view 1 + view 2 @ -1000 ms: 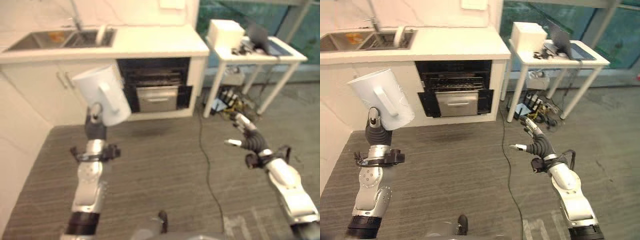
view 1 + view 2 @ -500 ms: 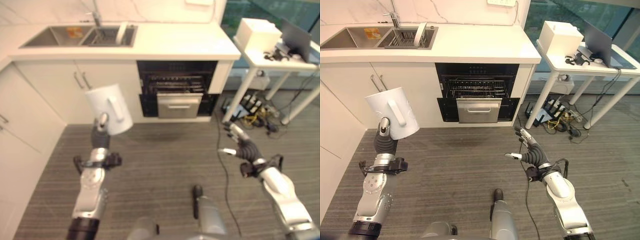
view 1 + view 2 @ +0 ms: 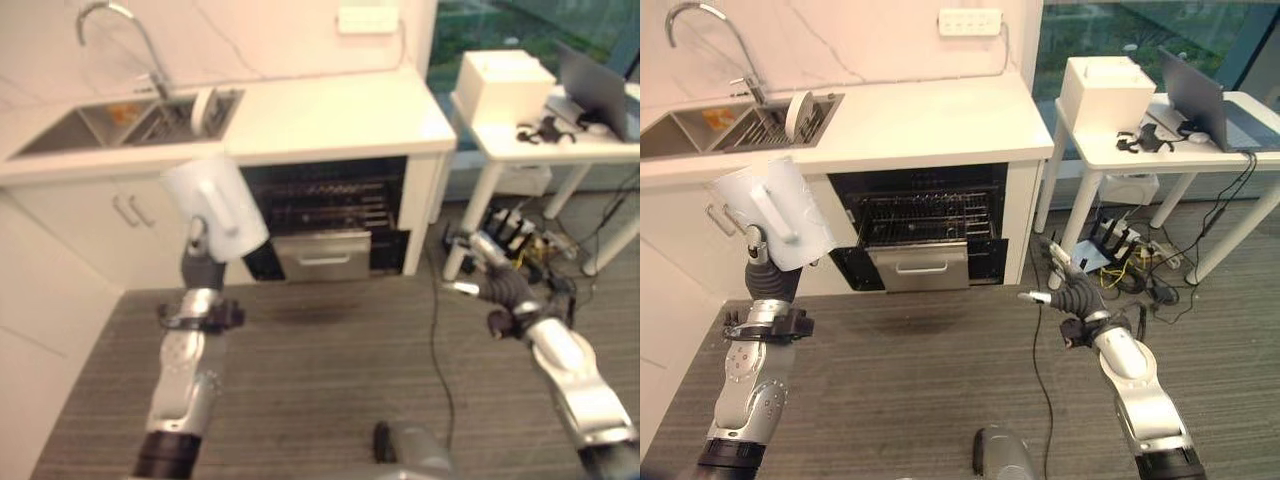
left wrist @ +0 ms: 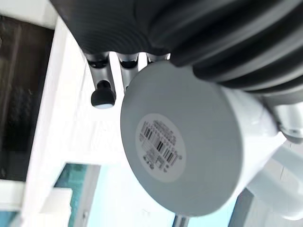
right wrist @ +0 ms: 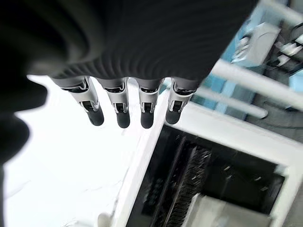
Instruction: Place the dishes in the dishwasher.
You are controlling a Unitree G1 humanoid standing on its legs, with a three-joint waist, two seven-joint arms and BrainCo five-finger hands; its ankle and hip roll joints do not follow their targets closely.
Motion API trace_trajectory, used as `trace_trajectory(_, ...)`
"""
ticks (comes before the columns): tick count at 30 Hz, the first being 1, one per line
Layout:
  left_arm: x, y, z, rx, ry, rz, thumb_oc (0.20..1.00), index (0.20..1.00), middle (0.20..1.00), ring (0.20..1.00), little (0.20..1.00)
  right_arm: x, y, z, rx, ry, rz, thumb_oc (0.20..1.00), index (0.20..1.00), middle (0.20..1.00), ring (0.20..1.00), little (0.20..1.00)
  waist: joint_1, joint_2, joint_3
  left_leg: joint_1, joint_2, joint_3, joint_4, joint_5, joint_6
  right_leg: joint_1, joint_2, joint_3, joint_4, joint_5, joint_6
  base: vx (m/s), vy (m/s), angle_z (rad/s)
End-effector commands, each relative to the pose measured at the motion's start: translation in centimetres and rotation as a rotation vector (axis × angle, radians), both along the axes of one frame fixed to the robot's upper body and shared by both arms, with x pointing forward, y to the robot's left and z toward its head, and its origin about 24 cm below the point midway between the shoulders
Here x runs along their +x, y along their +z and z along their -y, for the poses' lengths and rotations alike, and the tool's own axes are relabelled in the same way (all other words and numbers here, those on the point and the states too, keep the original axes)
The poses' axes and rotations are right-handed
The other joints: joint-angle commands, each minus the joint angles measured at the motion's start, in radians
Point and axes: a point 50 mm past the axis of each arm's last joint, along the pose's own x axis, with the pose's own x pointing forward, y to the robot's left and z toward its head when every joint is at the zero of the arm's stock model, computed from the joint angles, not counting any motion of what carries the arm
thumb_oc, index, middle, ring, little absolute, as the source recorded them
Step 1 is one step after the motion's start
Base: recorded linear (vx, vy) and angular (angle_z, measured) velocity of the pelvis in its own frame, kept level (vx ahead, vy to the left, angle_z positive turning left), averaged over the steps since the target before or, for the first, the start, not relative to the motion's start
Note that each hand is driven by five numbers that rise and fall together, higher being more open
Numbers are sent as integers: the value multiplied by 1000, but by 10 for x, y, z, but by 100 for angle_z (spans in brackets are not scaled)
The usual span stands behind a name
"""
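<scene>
— Grey flooring lies before the open dishwasher at centre frame; which step is in hand?

— Carrying; a white jug is gripped at its base by the left hand, left of centre; the right hand is spread, empty.

— Next?

— An approach to the rack is judged necessary; its free slots cannot be made out.

Tap: over the sink
White box: on side table
Laptop: beside the box
</scene>
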Motion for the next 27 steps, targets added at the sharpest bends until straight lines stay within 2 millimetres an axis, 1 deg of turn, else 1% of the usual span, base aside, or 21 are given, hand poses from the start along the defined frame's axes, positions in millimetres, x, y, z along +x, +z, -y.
trace_trajectory(1, -12, 19, -11, 17, 15, 135, 200, 200, 200, 200, 200, 1, 25, 1, -8, 39, 137, 1000, 1000, 1000, 1000, 1000, -6, -38, -5, -136, -185, 58, 87, 69, 82, 102, -46, 77, -150, 95, 38, 163, -112, -46)
trace_trajectory(2, -13, 18, -11, 18, 11, 130, 200, 200, 200, 200, 200, -1, 24, 3, -12, 31, 129, 1000, 1000, 1000, 1000, 1000, 2, -41, 4, -171, -198, 66, 67, 39, 100, 113, -47, 80, -150, 88, 43, 170, -48, -35)
trace_trajectory(3, -14, 18, -11, 23, 12, 128, 200, 200, 200, 200, 200, 0, 25, 4, -9, 32, 125, 1000, 1000, 1000, 1000, 1000, 10, -42, 11, -174, -208, 79, 14, 14, 112, 119, -50, 79, -150, 82, 52, 179, 12, -21)
trace_trajectory(4, -15, 18, -13, 29, 15, 126, 200, 200, 200, 200, 200, 1, 25, 4, -9, 35, 123, 1000, 1000, 1000, 1000, 1000, 15, -40, 16, -169, -211, 89, -39, 2, 118, 124, -50, 78, -150, 76, 59, 163, 98, -9)
trace_trajectory(5, -16, 18, -16, 36, 24, 124, 200, 200, 200, 200, 200, 3, 25, 4, -10, 40, 123, 1000, 1000, 1000, 1000, 1000, 18, -19, 27, -220, -189, 93, -39, -48, 117, 131, -33, 68, -150, 70, 66, 177, 181, 10)
trace_trajectory(6, -16, 17, -18, 30, 26, 121, 200, 200, 200, 200, 200, 3, 25, 3, -15, 42, 127, 1000, 1000, 1000, 1000, 1000, 22, -1, 30, -287, -164, 81, -39, -97, 113, 139, -29, 51, -150, 62, 74, 177, 230, 19)
trace_trajectory(7, -15, 17, -18, 26, 25, 120, 200, 200, 200, 200, 200, 3, 25, 3, -21, 45, 133, 1000, 1000, 1000, 1000, 1000, 22, 2, 28, -312, -152, 75, -39, -111, 109, 145, -32, 41, -150, 55, 75, 171, 225, 43)
trace_trajectory(8, -12, 17, -16, 24, 20, 120, 200, 200, 200, 200, 200, 3, 26, 2, -34, 47, 140, 1000, 1000, 1000, 1000, 1000, 20, 3, 24, -330, -139, 73, -39, -117, 102, 150, -36, 29, -150, 47, 74, 149, 227, 57)
trace_trajectory(9, -10, 17, -14, 30, 15, 126, 200, 200, 200, 200, 200, 2, 28, 4, -38, 47, 145, 1000, 1000, 1000, 1000, 1000, 14, 2, 21, -327, -134, 92, -39, -119, 101, 155, -42, 18, -150, 40, 73, 143, 227, 34)
trace_trajectory(10, -11, 18, -13, 42, 20, 132, 200, 200, 200, 200, 200, 1, 29, 5, -34, 50, 148, 1000, 1000, 1000, 1000, 1000, 17, 0, 17, -329, -140, 73, -39, -129, 105, 156, -47, 14, -150, 36, 76, 145, 242, 21)
trace_trajectory(11, -12, 18, -12, 51, 24, 136, 200, 200, 200, 200, 200, -1, 30, 6, -32, 47, 148, 1000, 1000, 1000, 1000, 1000, 14, 1, 13, -326, -139, 77, -39, -138, 106, 157, -53, 7, -150, 34, 77, 217, 357, -9)
trace_trajectory(13, -13, 20, -17, 45, 39, 138, 200, 200, 200, 200, 200, -6, 31, 12, -22, 47, 142, 1000, 1000, 1000, 1000, 1000, 13, 2, -1, -311, -153, 61, -39, -152, 113, 163, -73, -16, -150, 39, 90, 235, 386, -2)
trace_trajectory(16, -5, 24, -16, 69, 37, 158, 200, 200, 200, 200, 200, -5, 30, 8, -10, 46, 154, 1000, 1000, 1000, 1000, 1000, 10, -3, -4, -296, -168, 59, -39, -168, 129, 169, -100, -46, -150, 58, 106, 176, 289, 1)
trace_trajectory(17, -3, 26, -14, 76, 35, 162, 200, 200, 200, 200, 200, -3, 30, 6, -4, 38, 161, 1000, 1000, 1000, 1000, 1000, 13, -6, -1, -292, -172, 60, -39, -176, 138, 174, -110, -55, -150, 75, 115, 130, 230, 18)
trace_trajectory(18, -2, 27, -14, 77, 35, 163, 200, 200, 200, 200, 200, -2, 30, 6, -2, 38, 163, 1000, 1000, 1000, 1000, 1000, 13, -7, 1, -290, -173, 61, -39, -178, 141, 175, -112, -57, -150, 78, 117, 153, 284, 15)
trace_trajectory(21, -1, 29, -14, 80, 32, 169, 200, 200, 200, 200, 200, 4, 32, 0, -1, 46, 169, 1000, 1000, 1000, 1000, 1000, 30, -10, 7, -288, -182, 62, -39, -188, 166, 200, -116, -69, -150, 116, 129, 160, 286, 13)
trace_trajectory(22, -1, 29, -14, 83, 33, 165, 200, 200, 200, 200, 200, 4, 30, -2, -6, 48, 168, 1000, 1000, 1000, 1000, 1000, 38, -12, 10, -289, -188, 60, -39, -190, 179, 220, -112, -70, -150, 151, 133, 174, 282, 4)
trace_trajectory(23, -1, 28, -14, 85, 34, 162, 200, 200, 200, 200, 200, 5, 30, -3, -5, 47, 168, 1000, 1000, 1000, 1000, 1000, 40, -12, 11, -288, -189, 58, -39, -190, 183, 229, -108, -70, -150, 165, 134, 191, 282, 8)
trace_trajectory(24, -1, 28, -14, 97, 37, 158, 200, 200, 200, 200, 200, 6, 30, -3, -2, 48, 167, 1000, 1000, 1000, 1000, 1000, 42, -8, 12, -288, -192, 49, -39, -190, 192, 248, -93, -69, -150, 209, 138, 136, 184, 1)
trace_trajectory(25, -2, 27, -14, 107, 37, 157, 200, 200, 200, 200, 200, 6, 29, -4, 0, 50, 165, 1000, 1000, 1000, 1000, 1000, 44, -6, 15, -286, -193, 45, -39, -190, 196, 246, -86, -73, -119, 227, 140, 142, 186, 1)
trace_trajectory(27, -4, 29, -15, 147, 42, 166, 200, 200, 200, 200, 200, 4, 28, -5, 3, 59, 158, 1000, 1000, 1000, 1000, 1000, 47, -8, 20, -283, -200, 42, -39, -190, 204, 215, -78, -59, -14, 238, 144, 110, 119, 0)
